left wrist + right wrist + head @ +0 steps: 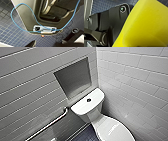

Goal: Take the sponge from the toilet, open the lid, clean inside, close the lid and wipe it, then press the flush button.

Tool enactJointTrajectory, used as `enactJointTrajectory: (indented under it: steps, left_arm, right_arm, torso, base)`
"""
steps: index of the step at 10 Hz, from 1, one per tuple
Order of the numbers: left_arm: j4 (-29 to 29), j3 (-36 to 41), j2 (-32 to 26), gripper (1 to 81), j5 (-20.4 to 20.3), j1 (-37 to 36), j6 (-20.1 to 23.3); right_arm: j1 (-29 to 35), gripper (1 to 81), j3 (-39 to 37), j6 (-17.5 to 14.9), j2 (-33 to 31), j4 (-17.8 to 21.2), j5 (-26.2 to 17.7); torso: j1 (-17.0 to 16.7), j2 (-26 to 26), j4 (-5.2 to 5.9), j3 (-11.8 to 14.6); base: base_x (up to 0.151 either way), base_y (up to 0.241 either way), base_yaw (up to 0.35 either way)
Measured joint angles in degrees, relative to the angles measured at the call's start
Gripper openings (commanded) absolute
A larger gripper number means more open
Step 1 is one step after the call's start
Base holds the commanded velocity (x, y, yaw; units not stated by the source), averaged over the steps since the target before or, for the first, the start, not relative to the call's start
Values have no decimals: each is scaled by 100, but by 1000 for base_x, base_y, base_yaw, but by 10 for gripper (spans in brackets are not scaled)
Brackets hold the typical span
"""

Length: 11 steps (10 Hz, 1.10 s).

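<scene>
Clamped tight on the yellow sponge [144,25]: right gripper. Left gripper: apart or together, cannot tell. Under both, dark tiled floor [15,31]. In lower right of head frame, white toilet [100,119], lid [115,130] down, flush button [88,100] near the middle, on the tank [80,108].

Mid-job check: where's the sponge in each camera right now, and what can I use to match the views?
Head view: the toilet, lid closed, flush button on the tank.
Left wrist view: dark tiled floor and a blue cable.
Right wrist view: the sponge, very close, in front of the robot's dark plate.
Shared landmark: the dark tiled floor, in all three.
</scene>
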Motion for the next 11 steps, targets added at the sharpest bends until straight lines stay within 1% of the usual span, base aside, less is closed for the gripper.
enactJointTrajectory:
  steps: [1, 2, 3, 4, 5, 6, 8, 11]
  left_arm:
    - [0, 0, -9, 811, 0, -24, 0]
    - [0, -4, -17, 811, -2, -71, 0]
    - [0, -11, -17, 811, -22, -104, 5]
    - [0, -11, -17, 811, -20, -104, 5]
    - [0, -11, -17, 811, -2, -96, 5]
    - [0, -12, -16, 811, -2, -116, 5]
    - [0, -11, -20, 811, -11, -149, 5]
    - [0, -39, -39, 811, 0, -134, 5]
  right_arm:
    - [7, 10, -226, 2, 174, -63, 71]
    - [-80, 10, -273, 16, 375, -247, 74]
    - [-188, 10, -260, 22, 561, -433, 41]
    - [-196, 10, -247, 24, 640, -516, 7]
    - [-130, 10, -319, 27, 631, -514, 10]
    - [-54, 10, -474, 24, 649, -510, 13]
    - [-54, 10, -708, 24, 808, -507, 5]
    - [-89, 10, -789, 24, 1108, -617, -15]
  torso:
    - [-116, 183, -166, 0]
    - [-247, 389, -300, 0]
    - [-376, 581, -361, 0]
    - [-498, 767, -378, 13]
    - [-590, 916, -380, 85]
    - [-693, 1077, -380, 241]
    - [-947, 1464, -380, 643]
    - [-1357, 2083, -380, 1281]
  base:
    - [0, 0, 0]
    - [0, 0, 0]
    - [0, 0, 0]
    - [0, 0, 0]
    - [0, 0, 0]
    - [0, 0, 0]
    - [0, 0, 0]
    - [0, 0, 0]
